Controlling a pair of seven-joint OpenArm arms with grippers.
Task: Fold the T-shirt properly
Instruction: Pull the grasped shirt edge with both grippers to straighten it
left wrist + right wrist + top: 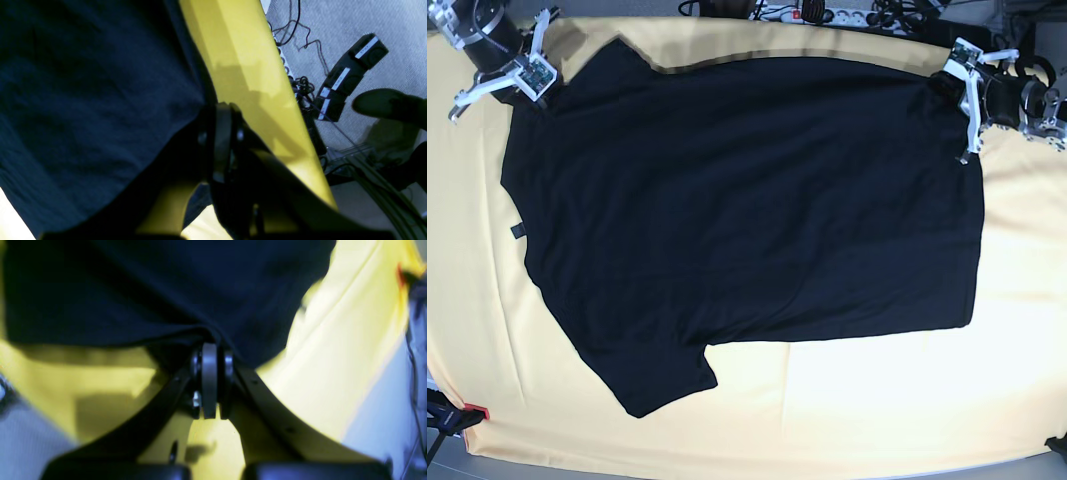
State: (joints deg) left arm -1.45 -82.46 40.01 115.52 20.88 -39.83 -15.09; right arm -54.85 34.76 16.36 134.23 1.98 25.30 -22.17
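Note:
The black T-shirt (747,220) lies spread plain side up over the table, one sleeve (652,375) pointing to the near left. Its far edge is held high and throws a shadow on the cloth. My right gripper (539,92) is at the shirt's far left corner; in the right wrist view the gripper (210,351) is shut on a bunched edge of the shirt (166,290). My left gripper (949,88) is at the far right corner; in the left wrist view it (222,113) is shut on the shirt's (83,100) edge.
A pale yellow cloth (877,400) covers the table under the shirt. A power strip and cables (827,15) lie past the far edge. Black boxes (347,76) and a dark shoe (387,103) are on the grey floor beside the table. A red clamp (475,412) sits at the near left corner.

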